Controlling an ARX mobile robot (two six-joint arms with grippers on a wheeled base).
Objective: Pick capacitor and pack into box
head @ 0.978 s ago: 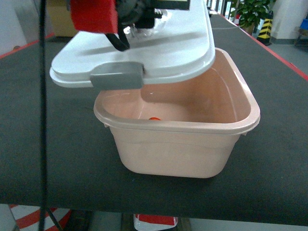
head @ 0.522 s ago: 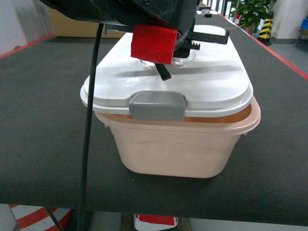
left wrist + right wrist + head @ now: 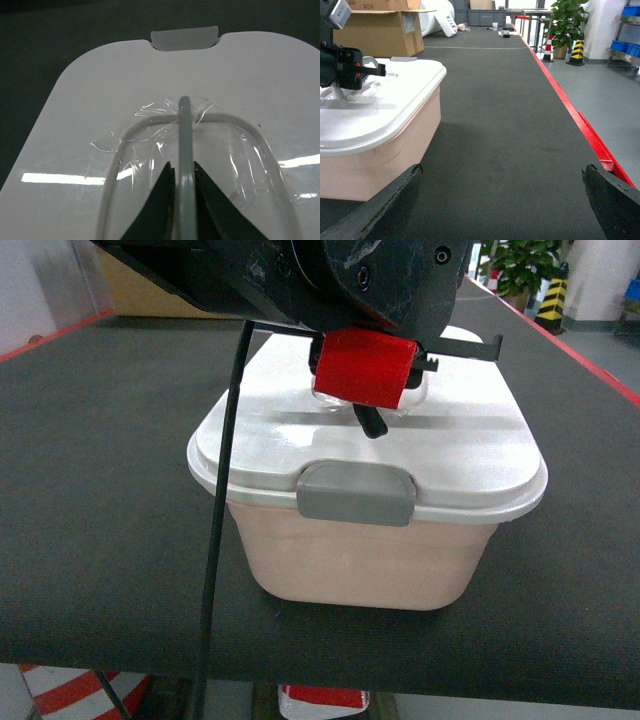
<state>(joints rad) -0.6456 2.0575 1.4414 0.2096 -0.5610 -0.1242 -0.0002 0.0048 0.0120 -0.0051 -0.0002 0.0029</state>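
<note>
Box — pale pink tub standing on the dark desk, near its front edge in the head view, with the white lid lying flat over the rim so that the interior and any capacitor in it are hidden. The grey latch hangs at the middle of the lid's front edge, facing the head camera. The left arm, black with a red block, reaches over the lid from above; the left gripper has its dark jaws drawn close on either side of the lid's grey handle, holding it — clear film shows around the handle's recess in the left wrist view. The right gripper sits low over the desk to the right of the box, well apart from it, its jaws spread wide with nothing between them. A brown cardboard carton stands farther back on the desk, and a potted plant stands beyond the desk's red edge.
</note>
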